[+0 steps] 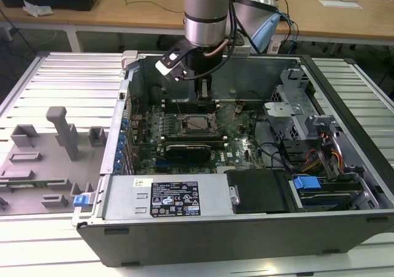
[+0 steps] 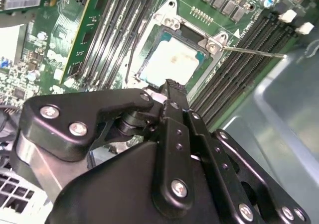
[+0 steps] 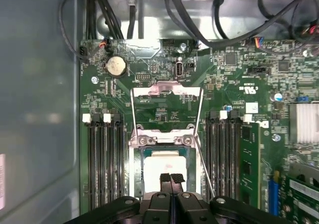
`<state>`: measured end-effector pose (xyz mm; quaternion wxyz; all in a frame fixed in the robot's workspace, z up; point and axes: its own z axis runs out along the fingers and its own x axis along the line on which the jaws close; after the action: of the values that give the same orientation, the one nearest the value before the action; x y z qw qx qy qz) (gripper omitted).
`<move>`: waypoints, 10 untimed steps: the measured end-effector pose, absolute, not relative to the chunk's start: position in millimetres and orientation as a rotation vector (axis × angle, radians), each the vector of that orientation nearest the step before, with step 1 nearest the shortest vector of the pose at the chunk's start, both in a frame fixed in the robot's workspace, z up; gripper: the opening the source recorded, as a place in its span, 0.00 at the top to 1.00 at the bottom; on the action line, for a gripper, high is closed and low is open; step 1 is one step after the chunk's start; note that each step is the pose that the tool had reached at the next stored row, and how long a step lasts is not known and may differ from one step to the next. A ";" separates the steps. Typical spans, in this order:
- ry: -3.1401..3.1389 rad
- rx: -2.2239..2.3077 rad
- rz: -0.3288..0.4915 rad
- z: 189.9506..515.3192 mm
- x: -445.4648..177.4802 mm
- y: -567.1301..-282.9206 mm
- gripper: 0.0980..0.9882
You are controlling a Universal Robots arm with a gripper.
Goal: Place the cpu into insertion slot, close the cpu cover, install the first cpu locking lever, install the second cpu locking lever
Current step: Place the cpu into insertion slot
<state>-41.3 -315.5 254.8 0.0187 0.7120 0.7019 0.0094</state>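
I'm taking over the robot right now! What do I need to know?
The gripper is shut, holding nothing, tips just above the cpu.
The cpu lies in the insertion slot, so that step looks done.
The cpu cover seems swung open, not closed.
One locking lever, a thin rod, sticks out loose, unlatched.
Left: the cover and both levers.

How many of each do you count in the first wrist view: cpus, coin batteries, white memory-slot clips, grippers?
cpu: 1
coin battery: 1
white memory-slot clips: 4
gripper: 1
Total: 7
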 end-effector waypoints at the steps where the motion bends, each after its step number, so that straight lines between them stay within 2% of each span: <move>1: 2.179 2.210 0.029 257.4 -41.3 -315.5 0.99; 10: 2.179 2.210 0.029 260.7 -41.3 -315.5 0.99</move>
<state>-41.3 -315.5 260.7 0.0187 0.7120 0.7019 0.0094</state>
